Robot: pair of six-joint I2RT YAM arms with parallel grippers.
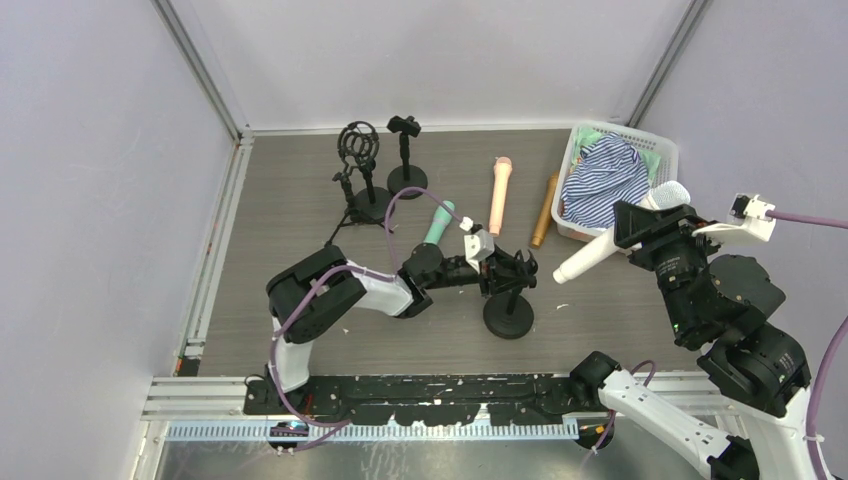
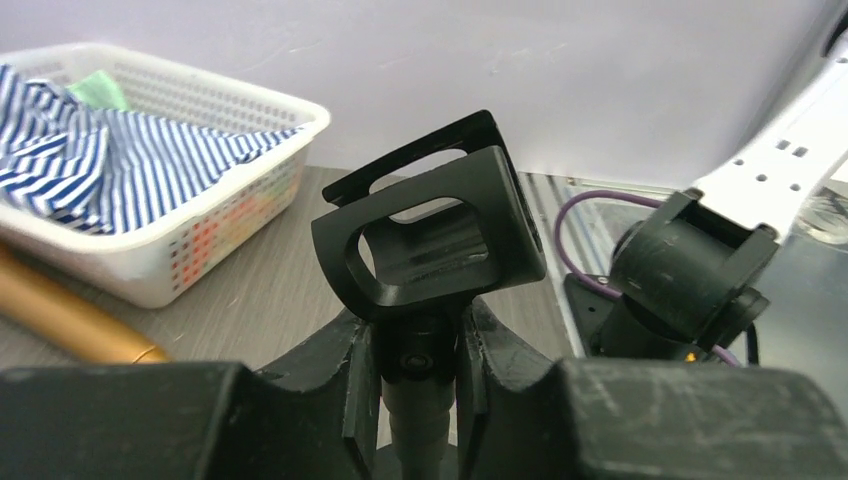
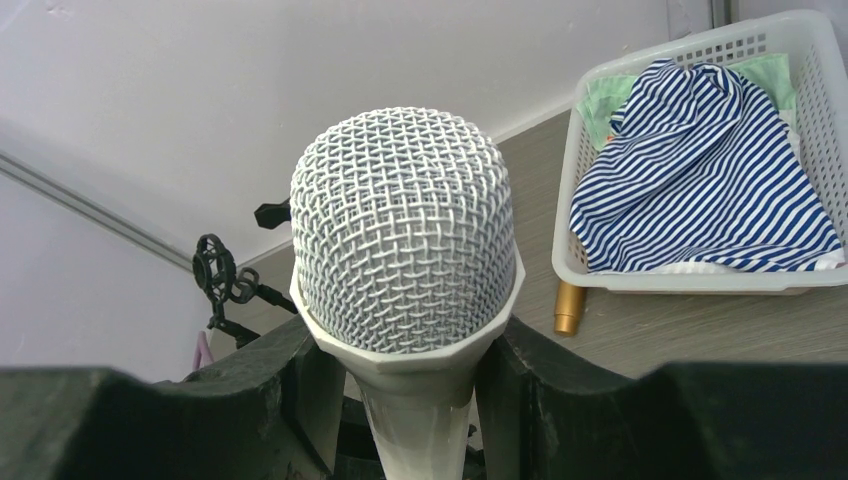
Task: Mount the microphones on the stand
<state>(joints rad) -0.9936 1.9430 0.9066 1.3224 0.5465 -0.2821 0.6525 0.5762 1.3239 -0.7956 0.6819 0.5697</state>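
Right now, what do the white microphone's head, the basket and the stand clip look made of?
White microphone head: woven wire mesh, probably metal, with a matte whitish coat. Basket: white moulded plastic, judging by its regular perforated walls. Stand clip: black, likely plastic, semi-matte with soft highlights on its edges.

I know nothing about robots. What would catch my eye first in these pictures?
The right gripper clamps a white mic, whose mesh head fills that wrist's view. Mid-table, the left gripper grips a black stand just below its empty clip. At the far right sits a basket of striped cloth; left of it lie a golden mic, a pink mic and a green mic.
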